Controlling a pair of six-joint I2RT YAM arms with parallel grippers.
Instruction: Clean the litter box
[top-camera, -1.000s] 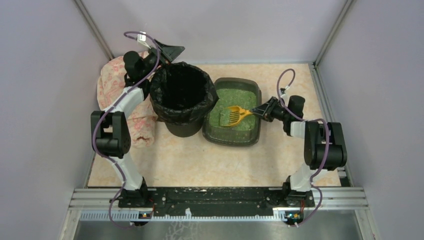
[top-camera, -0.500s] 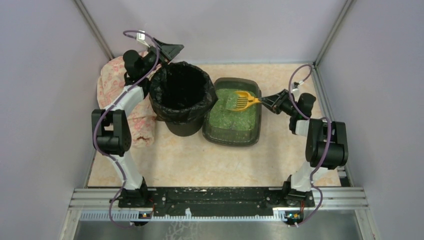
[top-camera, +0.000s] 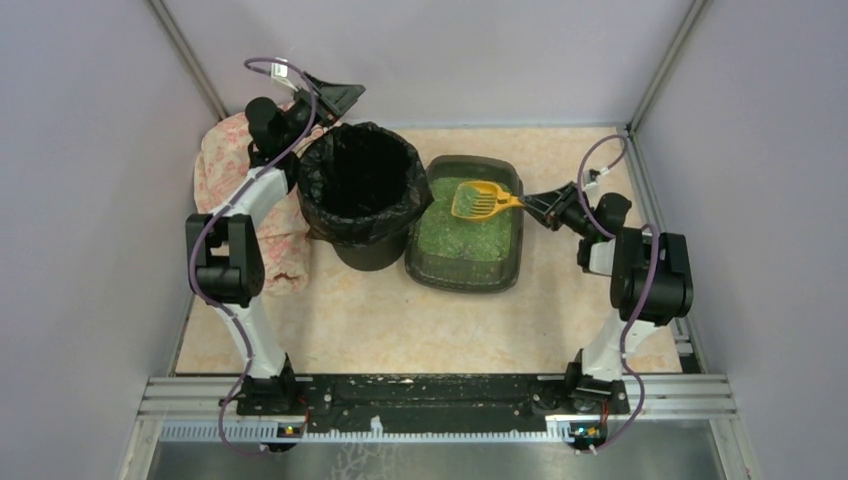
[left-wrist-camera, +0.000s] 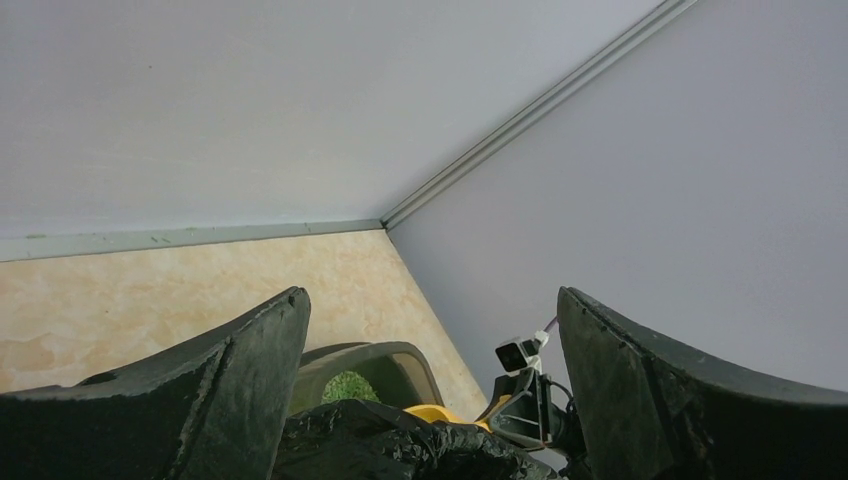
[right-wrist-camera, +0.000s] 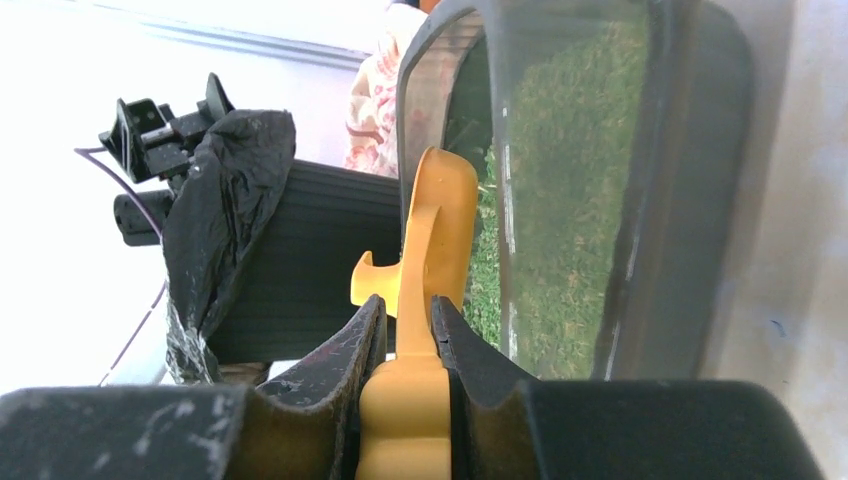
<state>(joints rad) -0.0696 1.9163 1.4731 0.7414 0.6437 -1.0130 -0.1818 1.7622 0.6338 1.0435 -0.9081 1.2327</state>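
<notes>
Shifted from mid-tray, the yellow scoop (top-camera: 478, 201), clamped in the right gripper (top-camera: 532, 203), now sits over the far end of the litter box (top-camera: 462, 278) beside the bin (top-camera: 345, 232), likely for dumping there, while the left gripper (top-camera: 335, 100) gapes wide behind that bin.

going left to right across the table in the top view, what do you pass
patterned cloth → black-bagged bin → litter box → right gripper, shut on the handle of the yellow scoop, which sits over the box
</notes>
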